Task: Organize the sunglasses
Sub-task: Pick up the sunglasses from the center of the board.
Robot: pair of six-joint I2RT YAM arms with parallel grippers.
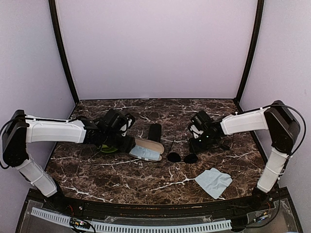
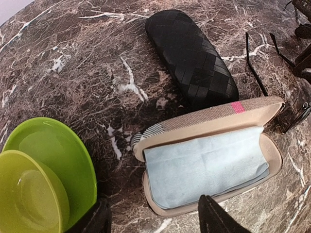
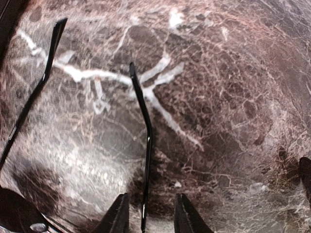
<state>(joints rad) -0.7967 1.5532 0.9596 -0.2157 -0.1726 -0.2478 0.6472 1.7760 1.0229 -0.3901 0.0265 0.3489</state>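
- While your right jaws stand open astride one temple arm (image 3: 144,145), a gap on each side, the sunglasses (image 1: 182,157) lie unfolded on the table (image 1: 121,174) between the open case (image 2: 209,119) and a loose blue cloth (image 1: 214,182).
- Your left jaws hang open above that case, holding nothing.

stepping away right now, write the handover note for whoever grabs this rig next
Left gripper: jaws open at the near rim of the open striped case, holding nothing.
Right gripper: jaws open either side of a temple arm, not clamped.
Sunglasses: unfolded on the table, right of that case; a second pair seems to lie farther right, partly hidden.
Done: case open, blue cloth inside.
Left: probably grip the sunglasses and put them in the case.
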